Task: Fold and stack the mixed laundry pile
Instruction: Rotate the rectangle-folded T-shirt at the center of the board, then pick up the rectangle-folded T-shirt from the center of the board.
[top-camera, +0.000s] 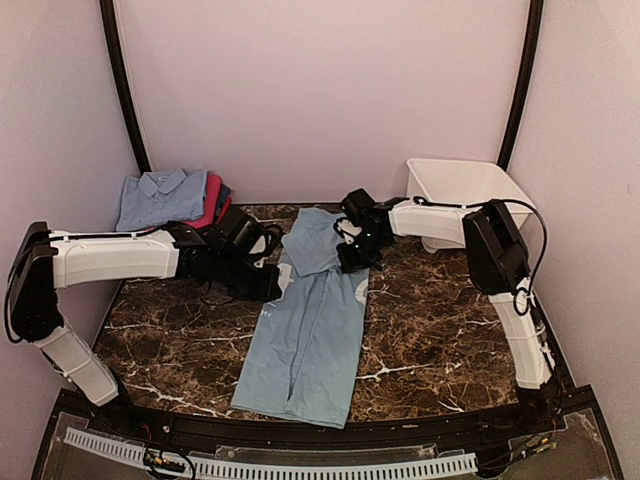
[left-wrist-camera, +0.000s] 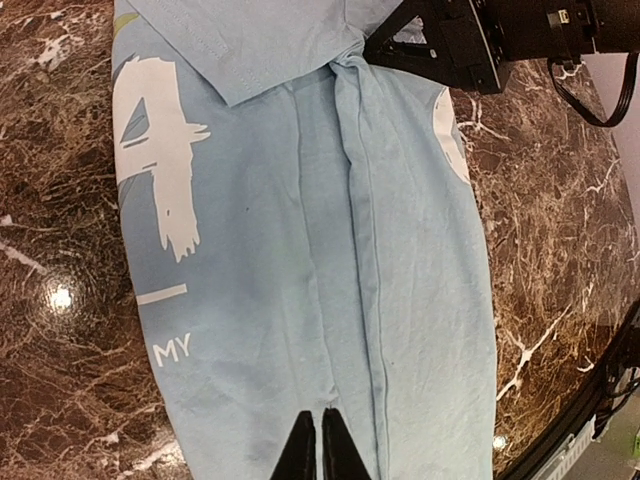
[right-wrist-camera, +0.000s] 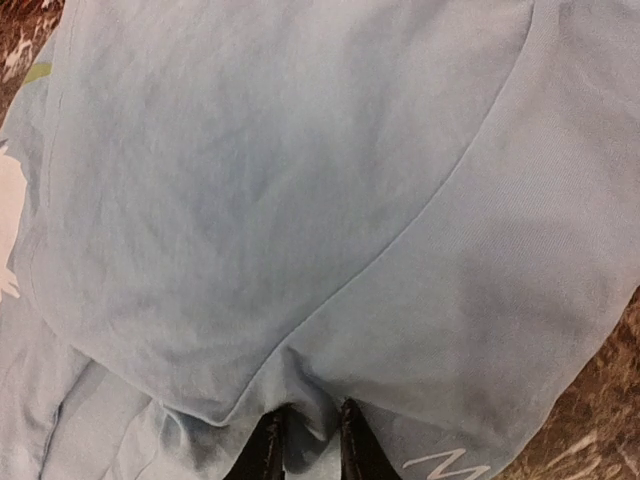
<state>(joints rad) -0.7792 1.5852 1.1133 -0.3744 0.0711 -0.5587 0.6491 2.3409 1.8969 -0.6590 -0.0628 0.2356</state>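
Looking from above, you see the pale blue tee lying flat on the marble table, its long axis running from the far side toward the arm bases; both grippers are over its far half, the left gripper at the left edge, the right gripper at the right, the left one nearer the arm bases; both arms reach inward, low and stretched; the left jaws are closed and empty above the cloth; the right jaws are almost closed on a small fold.
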